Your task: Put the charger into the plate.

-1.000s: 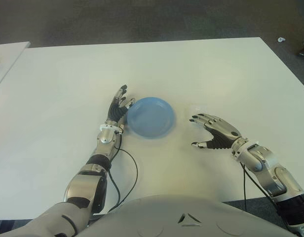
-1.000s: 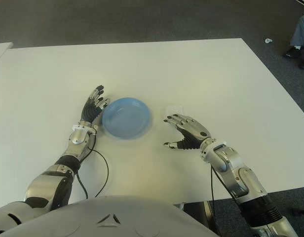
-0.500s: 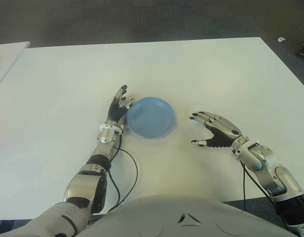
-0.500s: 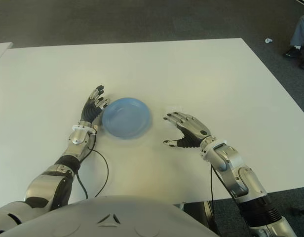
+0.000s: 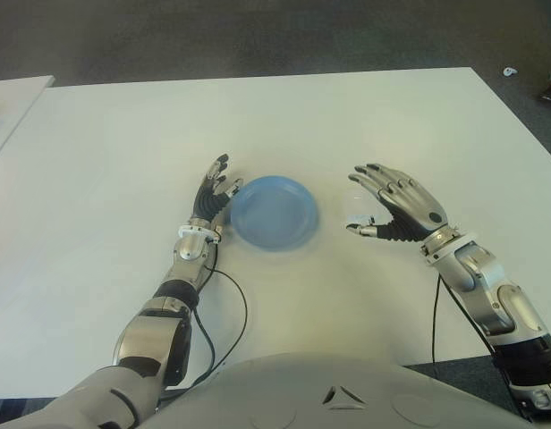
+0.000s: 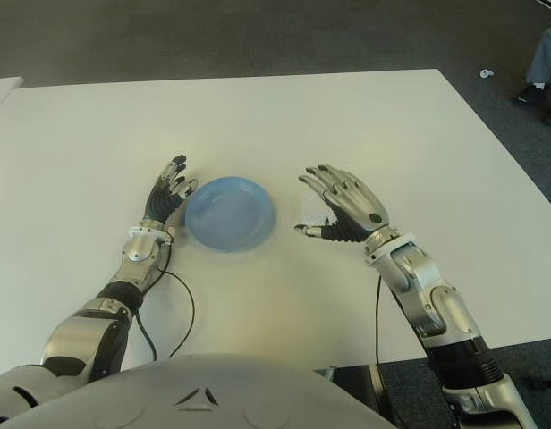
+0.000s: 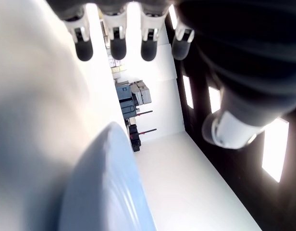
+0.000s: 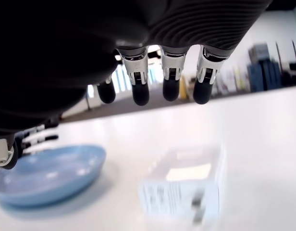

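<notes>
A: Where is the charger (image 8: pixel 181 190)?

B: On the table (image 5: pixel 392 125), between the plate (image 5: pixel 274 211) and the right hand (image 6: pixel 343 207). The hand hovers over it with fingers spread, grasping nothing.

A: What can go wrong?

B: I think the fingers may push the light white block sideways while closing, or knock the plate. The left hand (image 5: pixel 213 189), released too, is beside the plate's left edge.

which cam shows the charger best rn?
Right wrist view: the charger fills the foreground on the table, beyond the open right robot hand. In both eye views it's a faint white block mostly hidden by that hand. Left wrist view misses it.
</notes>
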Available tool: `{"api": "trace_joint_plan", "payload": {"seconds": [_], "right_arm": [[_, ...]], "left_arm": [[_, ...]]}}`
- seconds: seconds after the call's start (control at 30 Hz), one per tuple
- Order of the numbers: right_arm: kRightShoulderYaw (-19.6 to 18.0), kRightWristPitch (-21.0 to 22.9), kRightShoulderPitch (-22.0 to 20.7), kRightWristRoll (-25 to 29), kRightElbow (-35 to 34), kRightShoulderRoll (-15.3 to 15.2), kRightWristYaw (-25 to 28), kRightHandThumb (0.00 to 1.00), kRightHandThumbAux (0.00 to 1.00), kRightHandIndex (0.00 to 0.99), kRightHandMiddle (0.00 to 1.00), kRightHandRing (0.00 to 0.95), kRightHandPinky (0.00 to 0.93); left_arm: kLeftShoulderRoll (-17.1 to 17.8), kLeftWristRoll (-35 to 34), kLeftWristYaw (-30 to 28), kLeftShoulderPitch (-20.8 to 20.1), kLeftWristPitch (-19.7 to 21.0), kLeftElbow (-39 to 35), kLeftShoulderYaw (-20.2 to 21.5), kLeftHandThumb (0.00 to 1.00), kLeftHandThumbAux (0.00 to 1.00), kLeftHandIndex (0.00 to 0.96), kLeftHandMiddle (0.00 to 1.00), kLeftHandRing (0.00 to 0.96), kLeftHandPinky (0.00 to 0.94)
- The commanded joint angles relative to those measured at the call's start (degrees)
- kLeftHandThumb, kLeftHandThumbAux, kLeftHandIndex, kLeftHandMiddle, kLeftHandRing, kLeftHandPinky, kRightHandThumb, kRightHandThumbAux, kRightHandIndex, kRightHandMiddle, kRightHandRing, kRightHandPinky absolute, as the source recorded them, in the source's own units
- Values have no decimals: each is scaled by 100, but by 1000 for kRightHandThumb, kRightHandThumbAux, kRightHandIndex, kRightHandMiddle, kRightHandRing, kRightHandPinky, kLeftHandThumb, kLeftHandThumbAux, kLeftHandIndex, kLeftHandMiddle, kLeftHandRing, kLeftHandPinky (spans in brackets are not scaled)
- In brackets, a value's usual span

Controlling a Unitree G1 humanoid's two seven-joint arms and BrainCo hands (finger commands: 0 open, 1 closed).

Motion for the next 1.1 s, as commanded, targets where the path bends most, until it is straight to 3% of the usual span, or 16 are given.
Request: {"api": "trace_joint_plan", "payload": {"seconds": [0.03, 0.5, 1.1], "right_arm": [[20, -77, -294, -29, 134, 65, -20, 238, 300, 0, 0, 0, 0], [44, -35, -543, -123, 195, 76, 39, 294, 240, 0, 0, 0, 0], [177, 53, -786, -275, 360, 12, 585, 338, 161, 0, 0, 0, 0]], "left_arm": [[-64, 59, 9, 602, 163, 465, -21, 0, 622, 16, 44, 14, 9], [-62, 145, 115, 601, 74, 519, -70, 0, 637, 20, 53, 22, 14], [-90, 69, 56, 559, 223, 585, -28, 0, 623, 10, 32, 0, 0]]}}
